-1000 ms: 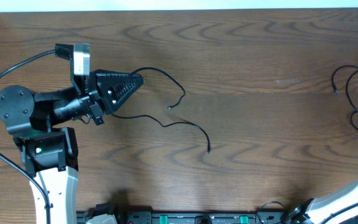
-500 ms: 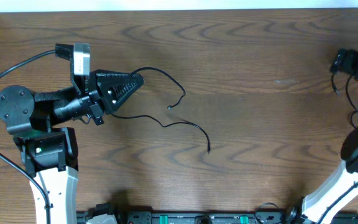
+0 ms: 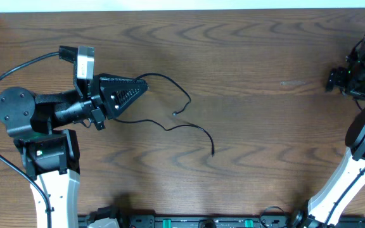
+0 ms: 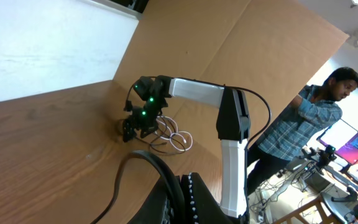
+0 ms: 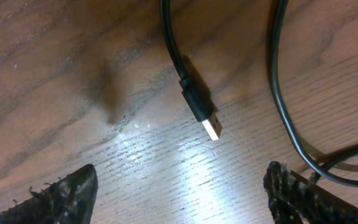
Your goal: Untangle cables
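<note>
In the overhead view my left gripper (image 3: pixel 141 83) is shut on a thin black cable (image 3: pixel 211 147) that loops and trails to the right across the wood. The left wrist view shows that cable (image 4: pixel 129 167) pinched between the closed fingers (image 4: pixel 180 186). At the table's far right edge, my right gripper (image 3: pixel 334 79) hangs low over a heap of cables, one of them white (image 4: pixel 179 142). Its fingers stand wide apart (image 5: pixel 179 199) in the right wrist view. Just beyond them lies a black cable's USB plug (image 5: pixel 207 124), untouched. Another black cable (image 5: pixel 278 99) curves past the right finger.
A brown wooden table (image 3: pixel 265 126) holds everything. A cardboard wall (image 4: pixel 229 43) stands at the right end. Beyond it stands a person in a plaid shirt (image 4: pixel 319 115). The left arm's base (image 3: pixel 40 145) and its thick lead (image 3: pixel 11 69) fill the left side.
The right arm has swung in from the lower right edge up over the cable heap, and its jaws have narrowed slightly. The left gripper has barely shifted, still holding its cable.
</note>
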{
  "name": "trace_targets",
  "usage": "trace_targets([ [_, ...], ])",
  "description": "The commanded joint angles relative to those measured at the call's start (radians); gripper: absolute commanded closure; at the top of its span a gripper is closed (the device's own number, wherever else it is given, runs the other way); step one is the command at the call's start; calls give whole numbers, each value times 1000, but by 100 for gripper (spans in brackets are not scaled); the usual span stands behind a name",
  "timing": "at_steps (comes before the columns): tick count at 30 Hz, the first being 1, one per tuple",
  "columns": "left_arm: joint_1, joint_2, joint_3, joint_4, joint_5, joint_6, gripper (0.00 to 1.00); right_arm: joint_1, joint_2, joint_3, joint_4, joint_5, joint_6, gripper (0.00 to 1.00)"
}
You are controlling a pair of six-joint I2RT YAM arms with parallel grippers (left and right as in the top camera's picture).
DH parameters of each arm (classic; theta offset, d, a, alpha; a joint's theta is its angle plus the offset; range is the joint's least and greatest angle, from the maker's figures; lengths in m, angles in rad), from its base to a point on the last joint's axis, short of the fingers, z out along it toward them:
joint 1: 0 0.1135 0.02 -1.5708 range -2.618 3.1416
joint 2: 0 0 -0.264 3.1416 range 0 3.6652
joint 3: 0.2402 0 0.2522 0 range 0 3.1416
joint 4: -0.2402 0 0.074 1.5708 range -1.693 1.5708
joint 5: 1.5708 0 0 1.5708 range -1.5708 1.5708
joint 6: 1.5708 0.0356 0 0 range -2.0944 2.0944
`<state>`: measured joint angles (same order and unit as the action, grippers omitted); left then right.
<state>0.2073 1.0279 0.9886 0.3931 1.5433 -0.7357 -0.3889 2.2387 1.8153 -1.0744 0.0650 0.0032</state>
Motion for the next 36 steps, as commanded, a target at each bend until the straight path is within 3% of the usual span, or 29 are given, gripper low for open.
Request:
trace_targets([
  [1, -1, -1, -10, 5, 20, 9, 93, -5, 50, 3, 8, 11, -12, 21],
  [10, -1, -1, -10, 5, 20, 9, 92, -27, 109, 3, 69, 11, -12, 25],
  [20, -1, -1, -10, 5, 19, 10, 93, -44, 109, 3, 188, 3, -11, 45],
  [23, -1, -1, -10, 5, 19, 10, 93, -43, 110, 2, 207, 1, 1, 67],
  [24, -1, -1, -10, 5, 19, 10, 92, -43, 110, 2, 210, -8, 4, 88],
  [25, -1, -1, -10, 5, 19, 10, 93, -43, 111, 2, 211, -22, 4, 99],
  [36, -1, -1, -10, 5, 20, 9, 93, -92, 6, 32, 180, -213, 93, 99],
])
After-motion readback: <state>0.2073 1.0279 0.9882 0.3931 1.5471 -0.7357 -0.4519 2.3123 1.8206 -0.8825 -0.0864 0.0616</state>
